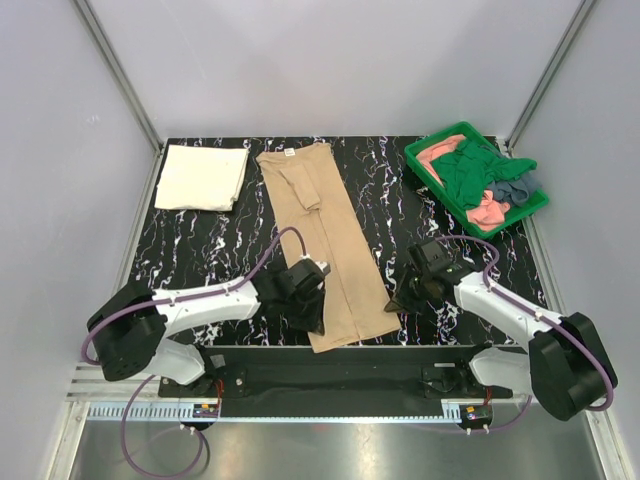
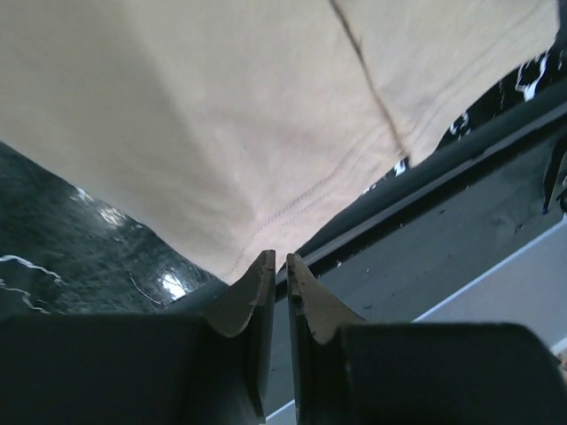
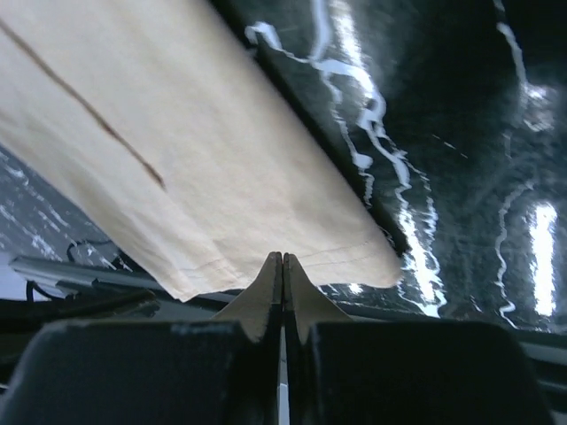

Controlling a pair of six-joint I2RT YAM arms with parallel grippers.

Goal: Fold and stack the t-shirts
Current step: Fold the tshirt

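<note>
A tan t-shirt (image 1: 315,240) (image 2: 221,106) (image 3: 177,159) lies folded into a long strip down the middle of the black marbled table, collar at the far end. My left gripper (image 1: 314,320) (image 2: 276,258) sits at the near left corner of its hem. Its jaws stand a thin slit apart and the cloth runs in behind one tip. At the near right corner, my right gripper (image 1: 394,302) (image 3: 283,257) is shut with its tips on the stitched hem. A cream-white t-shirt (image 1: 202,177) lies folded at the back left.
A green plastic tray (image 1: 440,133) at the back right holds crumpled dark green (image 1: 470,170), salmon-pink (image 1: 487,212) and grey-blue (image 1: 515,188) t-shirts. A black rail (image 1: 340,365) runs along the table's near edge, just below the tan hem. White walls close in the sides and back.
</note>
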